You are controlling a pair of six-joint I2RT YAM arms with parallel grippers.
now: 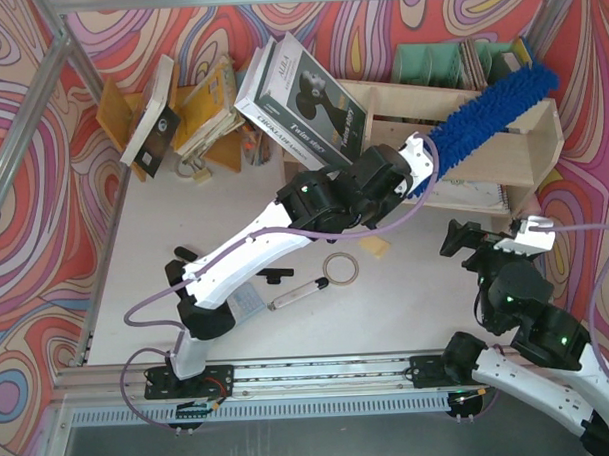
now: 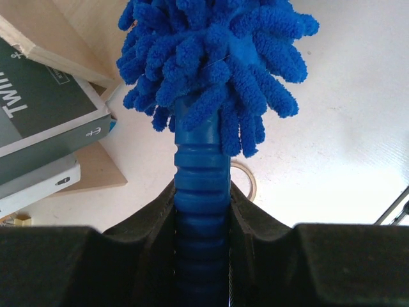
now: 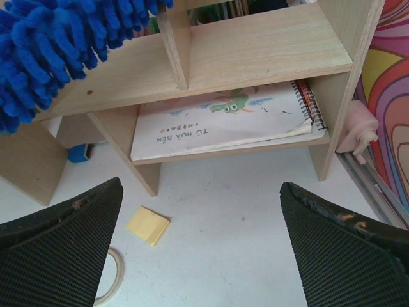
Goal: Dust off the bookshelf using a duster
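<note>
Gripping duster (image 1: 490, 106) handle, left hand (image 2: 202, 220) clamped tight | fluffy head lies across bookshelf (image 1: 544, 148) top | right hand (image 3: 201, 243) wide open, empty, over table (image 1: 407, 304) nr bookshelf front

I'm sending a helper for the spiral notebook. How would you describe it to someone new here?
Find the plywood bookshelf at the far right of the table. In its bottom compartment, right end, the spiral notebook lies flat. Only it has wire binding and a white cover with a green cartoon creature.
</note>
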